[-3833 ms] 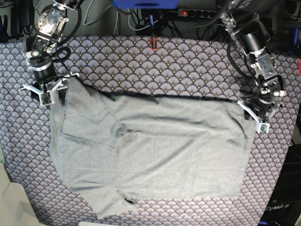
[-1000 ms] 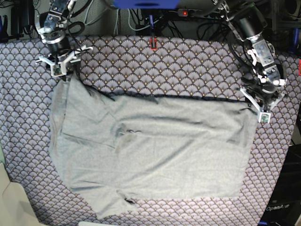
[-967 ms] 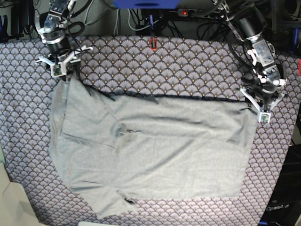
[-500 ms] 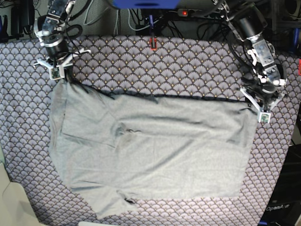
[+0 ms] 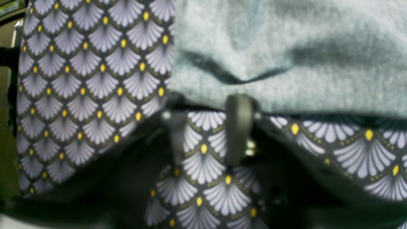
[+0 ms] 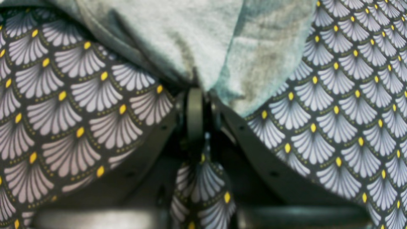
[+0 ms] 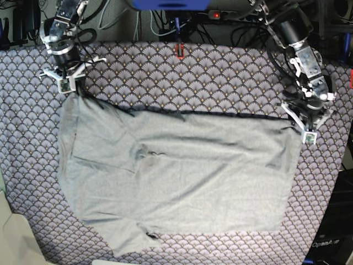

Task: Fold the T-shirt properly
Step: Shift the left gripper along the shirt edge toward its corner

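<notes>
Base view first: the large plain light grey knit T-shirt (image 7: 176,176) lies spread flat across the purple scallop-patterned tablecloth (image 7: 182,77), one sleeve poking out at the near edge. The right gripper (image 7: 70,87) sits at the shirt's far corner on the picture's left; the left gripper (image 7: 298,122) is at the far corner on the picture's right.

Left wrist view: the left gripper's fingers (image 5: 238,127) stand slightly apart on the cloth, tips touching the shirt's dark hem; no fabric is caught between them.

Right wrist view: the right gripper's jaws are pressed together, pinching a bunched grey corner of the shirt.
</notes>
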Motion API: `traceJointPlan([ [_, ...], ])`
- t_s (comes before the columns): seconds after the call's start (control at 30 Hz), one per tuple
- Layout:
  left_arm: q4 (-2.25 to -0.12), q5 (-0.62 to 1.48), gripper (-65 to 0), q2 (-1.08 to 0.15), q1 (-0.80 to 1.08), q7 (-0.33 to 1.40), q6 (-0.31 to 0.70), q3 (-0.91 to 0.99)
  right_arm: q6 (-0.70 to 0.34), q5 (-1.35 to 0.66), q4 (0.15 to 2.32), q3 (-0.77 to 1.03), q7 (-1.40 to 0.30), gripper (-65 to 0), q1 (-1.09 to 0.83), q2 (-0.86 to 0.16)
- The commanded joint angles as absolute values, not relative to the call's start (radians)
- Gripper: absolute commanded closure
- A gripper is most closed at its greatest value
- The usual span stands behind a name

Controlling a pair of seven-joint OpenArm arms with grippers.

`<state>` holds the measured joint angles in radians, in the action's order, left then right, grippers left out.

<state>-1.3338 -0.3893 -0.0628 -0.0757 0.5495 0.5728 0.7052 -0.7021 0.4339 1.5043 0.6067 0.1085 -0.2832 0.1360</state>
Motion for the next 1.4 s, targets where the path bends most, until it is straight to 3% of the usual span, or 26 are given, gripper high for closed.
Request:
traceJointPlan([
  [0.0, -1.345, -0.381, -12.4, -0.071, -0.091, 0.535, 0.567, 0.705, -0.698, 0.423, 1.517, 0.610, 0.127, 0.0, -0.285, 0.133],
  [0.1, -1.330, -0.381, 0.0, -0.073, -0.093, 0.535, 0.565, 0.705, -0.698, 0.423, 1.517, 0.610, 0.125, 0.0, -0.286, 0.133],
  [0.43, -1.307, -0.381, 0.0, -0.070, -0.094, 0.536, 0.573, 0.783, -0.698, 0.423, 1.517, 0.611, 0.124, 0.0, -0.288, 0.133],
  [0.8, -1.461, -0.381, 0.0, -0.042, -0.085, 0.541, 0.575, 0.791, -0.698, 0.423, 1.517, 0.611, 0.124, 0.0, -0.288, 0.133],
  [1.03, -1.463, -0.381, -24.0, -0.041, -0.088, 0.538, 0.575, 0.791, -0.698, 0.423, 1.517, 0.611, 0.124, 0.0, -0.288, 0.133],
  [1.37, -1.356, -0.269, -27.0, -0.076, -0.113, 0.536, 0.565, 0.788, -0.698, 0.423, 1.515, 0.611, 0.124, 0.0, -0.288, 0.125],
])
